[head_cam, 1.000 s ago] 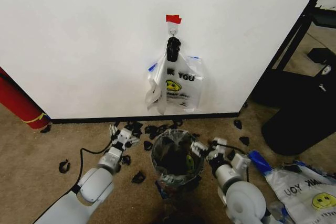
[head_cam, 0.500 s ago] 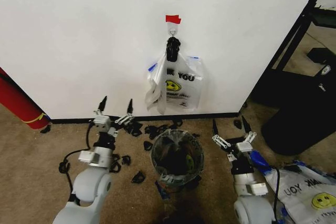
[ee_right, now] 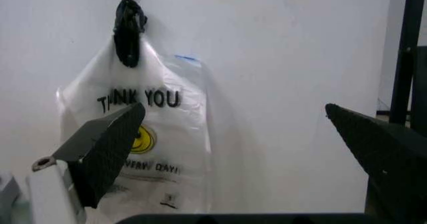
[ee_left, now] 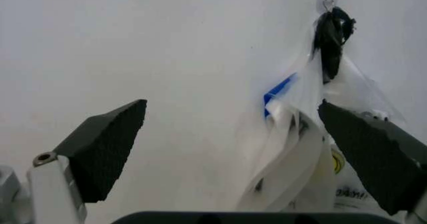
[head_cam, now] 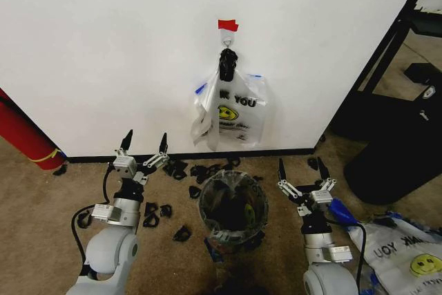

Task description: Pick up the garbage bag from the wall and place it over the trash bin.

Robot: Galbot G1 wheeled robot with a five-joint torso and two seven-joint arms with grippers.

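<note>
A see-through garbage bag (head_cam: 238, 179) lines the small round black trash bin (head_cam: 221, 213) on the carpet in front of the wall (head_cam: 103, 46). More bags hang bunched from a hook under red tape (head_cam: 227, 25). Among them is a white "THANK YOU" bag (head_cam: 238, 112) with blue-edged clear plastic (head_cam: 201, 88) (ee_left: 279, 92) beside it. Left of the bin my left gripper (head_cam: 146, 141) (ee_left: 231, 106) is open and points at the wall. My right gripper (head_cam: 300, 169) (ee_right: 235, 108) is open to the right of the bin. Neither holds anything.
Black scraps (head_cam: 183, 233) litter the carpet around the bin. A red cylinder (head_cam: 24, 136) leans at the far left. A large black container (head_cam: 394, 157) and a black shelf frame (head_cam: 387, 53) stand to the right. Another "THANK YOU" bag (head_cam: 404, 253) lies on the floor at the right.
Both grippers have left the bin's rim, risen and swung outward to either side, now open and pointing at the wall. The see-through bag stays over the bin.
</note>
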